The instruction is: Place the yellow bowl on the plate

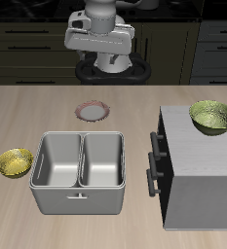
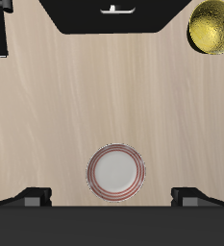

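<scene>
Bench (image 1: 18,117) carried, in order of size: grey cabinet (image 1: 198,185) with dark handles at one end; metal two-compartment bin (image 1: 76,199) near the middle toward the front edge, both compartments showing nothing inside; a larger yellow-green bowl (image 1: 213,117) on the cabinet's top, not the target; the plate (image 1: 93,111) flat on the bare wood behind the bin, nothing on it; the yellow bowl (image 1: 15,162) upright on the bench beside the bin, on the side away from the cabinet. Fingers (image 2: 32,199) were spread wide with nothing between them, and in the wrist view the plate sat roughly between the tips, so the arm hung above the plate, not the bowl. Progress judged: nothing done. Bowl ungrasped and well apart from plate; approach, grasp, lift, carry and set-down all remained. Room: the bowl stood near the bin's outer wall but apart from it, and open bench lay on its other sides, so a descent from above looked unobstructed. A rim grasp on the side away from the bin should keep the fingers off that wall. The likely path from bowl to plate passed the bin's back corner; a modest lift should clear its rim. Open wood ringed the plate, the cabinet being well apart. The plate being about as wide as the bowl, centring would need care.
</scene>
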{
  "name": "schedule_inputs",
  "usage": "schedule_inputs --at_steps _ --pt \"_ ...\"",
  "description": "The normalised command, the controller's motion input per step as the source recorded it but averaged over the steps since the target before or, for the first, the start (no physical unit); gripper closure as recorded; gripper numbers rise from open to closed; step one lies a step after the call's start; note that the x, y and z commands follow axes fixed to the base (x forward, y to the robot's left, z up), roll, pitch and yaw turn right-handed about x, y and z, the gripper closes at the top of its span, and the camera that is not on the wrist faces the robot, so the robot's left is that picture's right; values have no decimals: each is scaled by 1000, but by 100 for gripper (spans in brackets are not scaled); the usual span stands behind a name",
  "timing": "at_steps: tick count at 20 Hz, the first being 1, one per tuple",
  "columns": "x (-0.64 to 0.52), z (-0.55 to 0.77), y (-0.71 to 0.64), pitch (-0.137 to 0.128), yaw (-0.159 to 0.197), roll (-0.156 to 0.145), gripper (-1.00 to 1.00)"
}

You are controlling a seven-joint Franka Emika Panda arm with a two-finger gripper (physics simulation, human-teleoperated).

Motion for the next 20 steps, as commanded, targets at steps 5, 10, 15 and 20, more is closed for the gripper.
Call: schedule_inputs --at_steps 5,10,15,20 --pt "219 125 -310 20 -4 -5 -100" --pt "123 197 -316 -35 38 56 -100" --pt "101 285 -646 13 0 -42 -100" --pt "52 333 -548 -33 70 -22 -100"
